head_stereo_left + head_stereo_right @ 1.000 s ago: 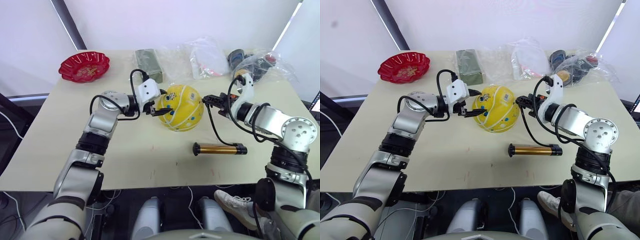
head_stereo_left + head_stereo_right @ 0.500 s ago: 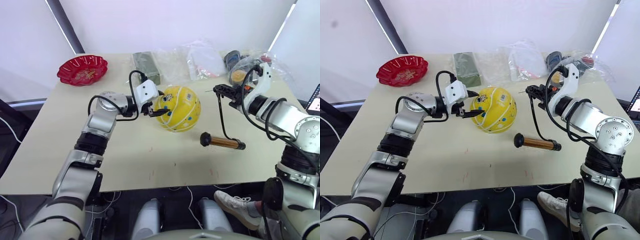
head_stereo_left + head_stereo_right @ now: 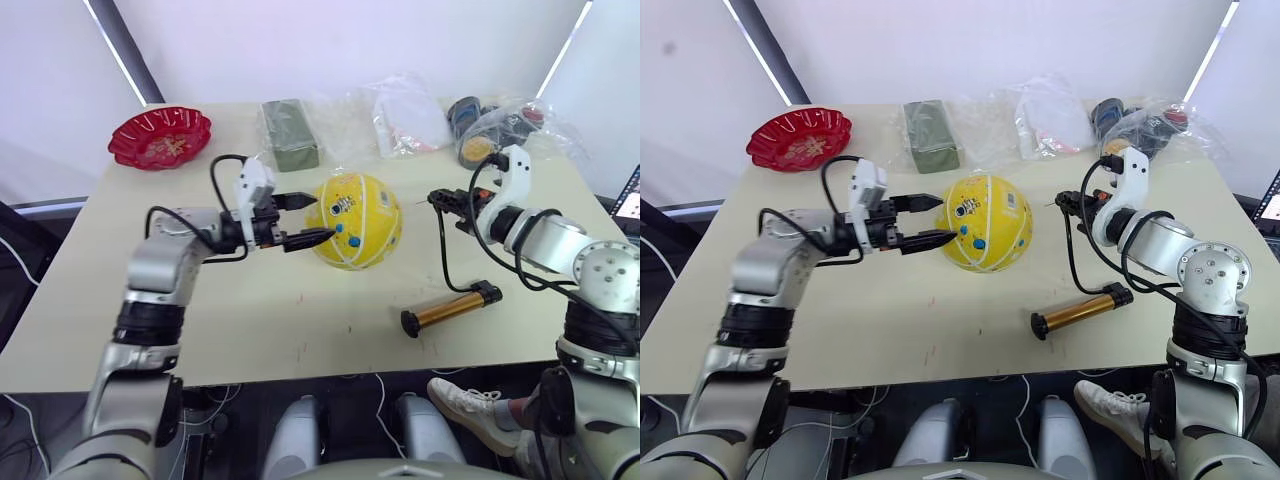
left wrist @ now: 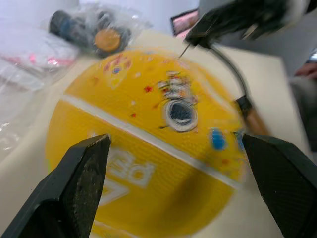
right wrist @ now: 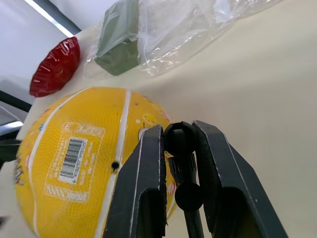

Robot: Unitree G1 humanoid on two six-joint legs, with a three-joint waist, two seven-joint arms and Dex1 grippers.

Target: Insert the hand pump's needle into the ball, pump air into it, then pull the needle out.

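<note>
- The ball (image 3: 356, 221) sits on the table (image 3: 250, 320) near its middle, well clear of every edge. It looks light, springy and free to roll, so it needs bracing from the side opposite the needle.
- The left gripper (image 3: 300, 221) is spread wide just beside the ball's left side, gripping nothing. A second ago it reached further in, with its fingers against the ball.
- The right gripper (image 5: 179, 148) is clamped on the black fitting of the needle (image 4: 184, 50), just right of the ball. The thin tip looks easy to bend, so the fitting is the right place to hold.
- The valve hole (image 5: 115, 165) faces the right gripper.
- The pump (image 3: 450, 308) lies nearer the front edge. It has swung round since a second ago, its hose (image 3: 443, 255) trailing up to the right gripper.
</note>
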